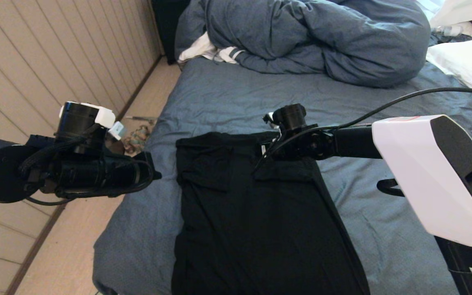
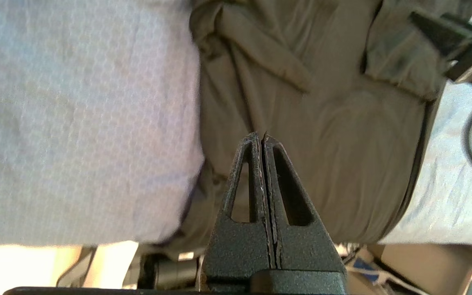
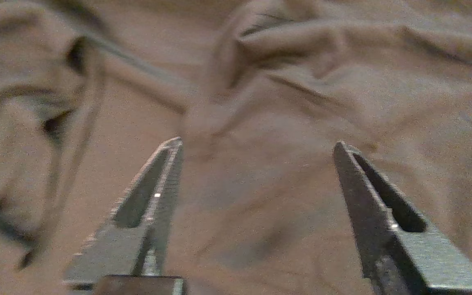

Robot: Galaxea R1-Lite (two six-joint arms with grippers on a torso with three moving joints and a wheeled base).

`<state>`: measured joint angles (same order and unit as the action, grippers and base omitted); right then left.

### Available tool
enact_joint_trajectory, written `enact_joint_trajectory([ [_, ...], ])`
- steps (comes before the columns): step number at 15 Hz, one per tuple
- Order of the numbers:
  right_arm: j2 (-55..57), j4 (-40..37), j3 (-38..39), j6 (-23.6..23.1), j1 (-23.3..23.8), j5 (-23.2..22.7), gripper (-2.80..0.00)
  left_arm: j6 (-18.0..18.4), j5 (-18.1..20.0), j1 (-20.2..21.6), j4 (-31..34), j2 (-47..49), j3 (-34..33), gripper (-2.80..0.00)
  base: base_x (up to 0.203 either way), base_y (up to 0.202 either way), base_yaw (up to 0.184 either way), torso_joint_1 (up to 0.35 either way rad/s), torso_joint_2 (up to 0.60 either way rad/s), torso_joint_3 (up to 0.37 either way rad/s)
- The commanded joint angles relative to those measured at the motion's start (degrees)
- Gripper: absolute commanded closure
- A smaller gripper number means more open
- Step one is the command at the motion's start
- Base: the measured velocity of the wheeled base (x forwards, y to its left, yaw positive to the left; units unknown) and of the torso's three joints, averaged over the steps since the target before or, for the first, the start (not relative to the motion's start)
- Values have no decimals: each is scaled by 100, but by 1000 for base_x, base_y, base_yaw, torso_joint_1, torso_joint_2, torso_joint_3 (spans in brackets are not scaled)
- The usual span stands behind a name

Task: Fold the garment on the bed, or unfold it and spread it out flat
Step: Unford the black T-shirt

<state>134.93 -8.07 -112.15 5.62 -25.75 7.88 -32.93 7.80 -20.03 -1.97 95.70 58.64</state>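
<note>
Beige slatted wall and pale floor down the left of the head view; bed [image 1: 228, 94] filling the rest, blue-grey sheet lightly wrinkled, far wider than what lies on it. Bunched blue-grey duvet [image 1: 314, 37] heaped along the top edge, a white-and-striped cloth [image 1: 209, 51] tucked at its left, a white pillow [image 1: 469, 61] at the upper right.

Garment [image 1: 256, 213] next in size: black T-shirt lying on the sheet at centre frame, long axis running from mid-frame down to the bottom edge, partly folded, with overlapped layers and a flap near its upper end. No white text visible on the side facing up.

Right arm reaching in from the right edge, wrist over the shirt's upper right corner. Right pincer [image 3: 256, 143] spread wide, nothing between the fingers, pointing down at creased black cloth directly beneath; contact with the fabric not discernible. Fold ridges just beyond the tips in the right wrist view.

Left arm hanging at the left of the head view, over the floor beside the bed. Left pincer [image 2: 262, 137] pressed fully together, empty, aimed toward the shirt's left edge.

Deciding relation, as a judgement: upper end of the shirt lies straight under the right pincer, clearly the nearer of the two; left pincer well off the cloth. Next grasp likely at that top corner, perhaps on a fold edge rather than flat fabric.
</note>
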Motion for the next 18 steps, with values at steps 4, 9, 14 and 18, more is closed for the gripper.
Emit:
enact_joint_trajectory([
  [4,244,34,1,-71,-53,38,-280,-21,10,-19,-85,-7,-124,0,0,0,0,0,0,0],
  [9,620,468,1,-338,-44,394,-280,-21,11,-15,-93,25,-124,0,0,0,0,0,0,0],
  [14,531,531,1,-395,-38,435,0,-30,11,-36,-93,72,-124,0,0,0,0,0,0,0],
  [18,143,519,11,-386,45,564,0,-30,11,-98,-84,78,-136,0,0,0,0,0,0,0],
])
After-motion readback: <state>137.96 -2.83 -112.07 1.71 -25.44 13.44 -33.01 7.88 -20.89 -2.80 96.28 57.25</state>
